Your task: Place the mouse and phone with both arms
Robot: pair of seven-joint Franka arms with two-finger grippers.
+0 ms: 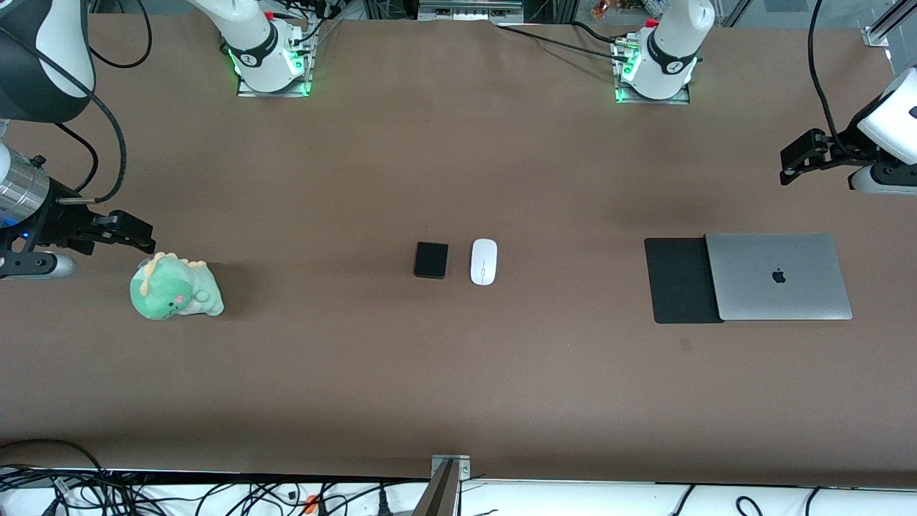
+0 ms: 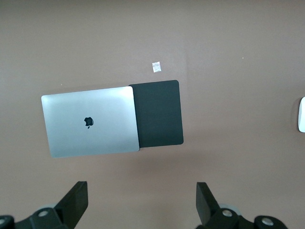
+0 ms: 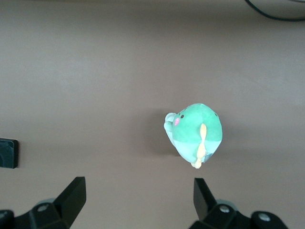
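Note:
The black phone (image 1: 430, 259) and the white mouse (image 1: 483, 261) lie side by side at the table's middle, the phone toward the right arm's end. My left gripper (image 1: 794, 166) hangs open and empty over bare table at the left arm's end, apart from both. In the left wrist view its jaws (image 2: 142, 200) stand wide, and the mouse's edge (image 2: 302, 114) shows at the border. My right gripper (image 1: 136, 236) hangs open and empty at the right arm's end. In the right wrist view its jaws (image 3: 139, 200) stand wide, and the phone's edge (image 3: 8, 153) shows at the border.
A silver laptop (image 1: 779, 276) lies shut on a thin black mat (image 1: 677, 281) toward the left arm's end; both also show in the left wrist view, the laptop (image 2: 90, 121) and the mat (image 2: 159, 112). A green plush dinosaur (image 1: 175, 288) sits under the right gripper, also seen from the right wrist (image 3: 195, 133).

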